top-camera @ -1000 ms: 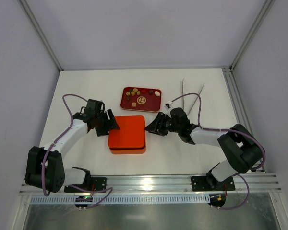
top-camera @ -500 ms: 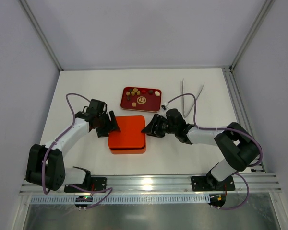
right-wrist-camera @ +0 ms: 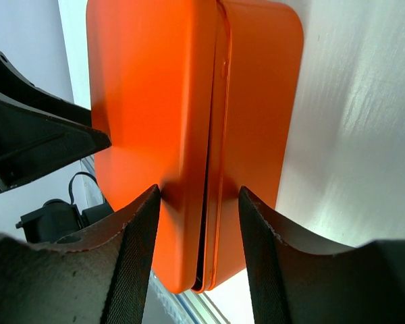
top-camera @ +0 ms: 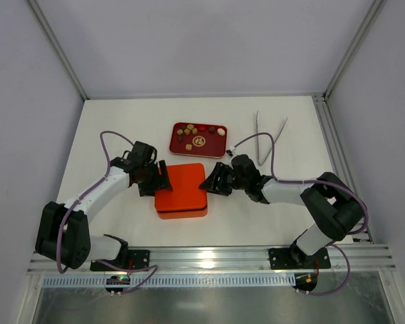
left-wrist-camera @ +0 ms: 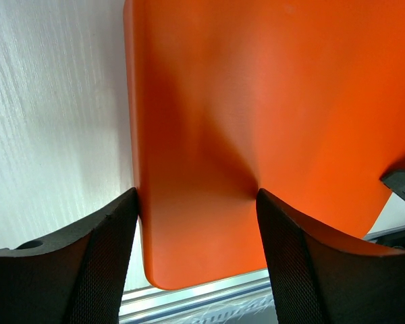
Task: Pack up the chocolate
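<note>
Small brown-and-cream chocolate pieces (top-camera: 189,128) lie at twelve o'clock of both grippers. The left gripper (top-camera: 160,181) is part open, with the box's edge between its fingers; the right gripper's (top-camera: 206,183) hold on the orange square box (top-camera: 181,196) is unclear.

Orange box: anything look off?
Yes. In the right wrist view the orange box shows a dark gap along its lid seam, widening toward the bottom of that view: the lid is not flush. The chocolate all lies in the red tray; none spilled.
</note>
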You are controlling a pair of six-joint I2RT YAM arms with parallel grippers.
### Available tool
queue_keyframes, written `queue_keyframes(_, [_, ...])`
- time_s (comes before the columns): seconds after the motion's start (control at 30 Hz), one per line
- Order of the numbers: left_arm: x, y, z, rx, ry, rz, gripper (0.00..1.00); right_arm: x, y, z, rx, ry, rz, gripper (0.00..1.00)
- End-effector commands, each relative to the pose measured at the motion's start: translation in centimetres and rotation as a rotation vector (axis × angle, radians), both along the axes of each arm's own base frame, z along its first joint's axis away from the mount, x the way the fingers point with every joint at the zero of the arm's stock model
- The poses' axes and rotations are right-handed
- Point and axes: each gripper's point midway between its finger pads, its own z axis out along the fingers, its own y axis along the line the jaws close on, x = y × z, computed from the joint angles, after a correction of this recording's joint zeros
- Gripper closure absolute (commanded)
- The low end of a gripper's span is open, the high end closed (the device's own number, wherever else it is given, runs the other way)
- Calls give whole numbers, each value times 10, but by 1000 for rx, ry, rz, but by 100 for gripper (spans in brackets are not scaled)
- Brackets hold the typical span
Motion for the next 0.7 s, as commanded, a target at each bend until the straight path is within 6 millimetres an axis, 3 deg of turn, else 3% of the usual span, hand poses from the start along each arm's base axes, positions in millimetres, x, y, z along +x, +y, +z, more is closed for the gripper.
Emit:
queue_keyframes(0.0, [-1,-1,6,23,-9,-24,30,7,7,12,5,-59,4,48])
queue_keyframes(0.2, [-6,-7,10,44,-7,-64,28,7,7,12,0,-63,0,49])
queue_keyframes(0.4, [-14,-9,10,61,11,-86,28,8,6,14,-7,-68,-2,57])
queue_keyframes(0.67, [-23,-9,3,56,54,-80,30,5,5,15,-48,-87,15,56])
